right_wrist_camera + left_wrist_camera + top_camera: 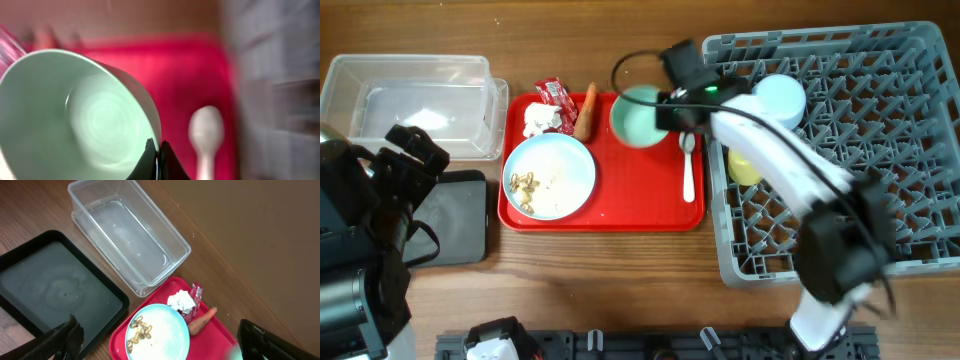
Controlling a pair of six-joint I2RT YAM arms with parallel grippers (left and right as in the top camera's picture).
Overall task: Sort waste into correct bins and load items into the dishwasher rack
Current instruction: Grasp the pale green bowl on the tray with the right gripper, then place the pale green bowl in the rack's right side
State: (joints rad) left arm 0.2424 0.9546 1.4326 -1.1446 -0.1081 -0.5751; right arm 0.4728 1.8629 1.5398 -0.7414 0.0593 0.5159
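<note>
My right gripper [667,108] is shut on the rim of the pale mint bowl [638,117], holding it tilted above the red serving tray's far right part; the wrist view shows its fingers [157,150] pinching the bowl's rim [75,115]. The round plate [552,175] with beige crumbs [525,183] sits on the tray. The tissue [538,118], red wrapper [556,93] and carrot [586,110] lie behind it. A yellow cup [745,165] and a pale blue saucer [782,98] are in the grey rack [840,150]. My left gripper [160,347] is open and empty to the left of the plate [160,330].
The clear tub [410,105] stands at the far left, with the black tray [450,215] in front of it. A white spoon [688,165] lies on the red serving tray [620,210] near its right edge, next to the rack.
</note>
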